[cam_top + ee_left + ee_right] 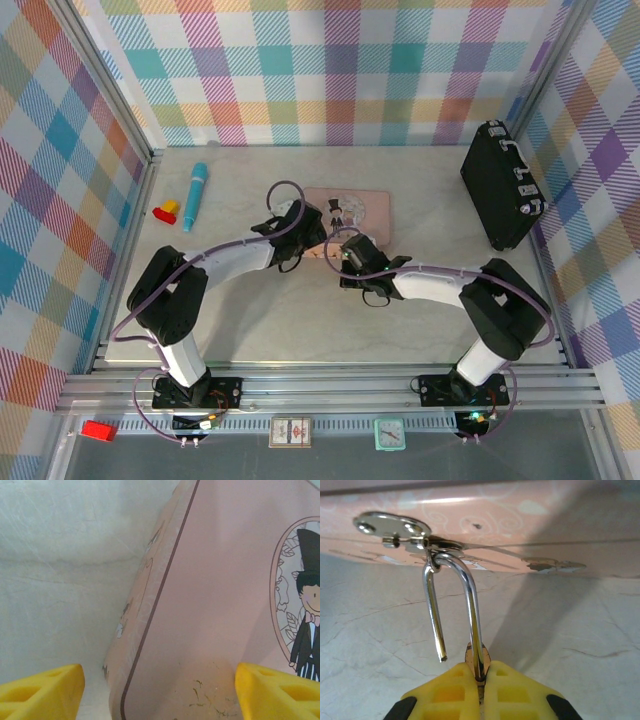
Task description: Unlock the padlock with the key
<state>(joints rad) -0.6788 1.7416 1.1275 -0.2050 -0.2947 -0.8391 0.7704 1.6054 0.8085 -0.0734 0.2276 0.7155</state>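
Top view: the two arms are bent inward over the table (300,320) and meet at the near edge of the tin (368,208). The left gripper (303,236) is placed at the tin's near left corner, the right gripper (345,252) just beside it at the near edge. A tube (195,196) and blocks (166,210) are seen well apart at the far left, and a black case (500,190) at the far right.

Left wrist view: the left gripper (160,687) is held wide. One of the yellow fingers (42,690) is seen over the table (60,595), the other over the tin's lid. The tin (215,605) lies between them, with its rounded corner near the lower edge. A printed figure in a top hat is seen on the lid at the right. Whether either finger touches the tin cannot be told.

Right wrist view: the right gripper (479,676) is clamped tight on the padlock (471,610), of which little more than a tan sliver of body is seen between the yellow fingers. The shackle rises from the fingers and is hooked through the hasp (392,527) on the tin's (520,525) side. Its shorter leg hangs free, its end clear of the body and above the table (570,630). The padlock is thus held open and hanging from the hasp.
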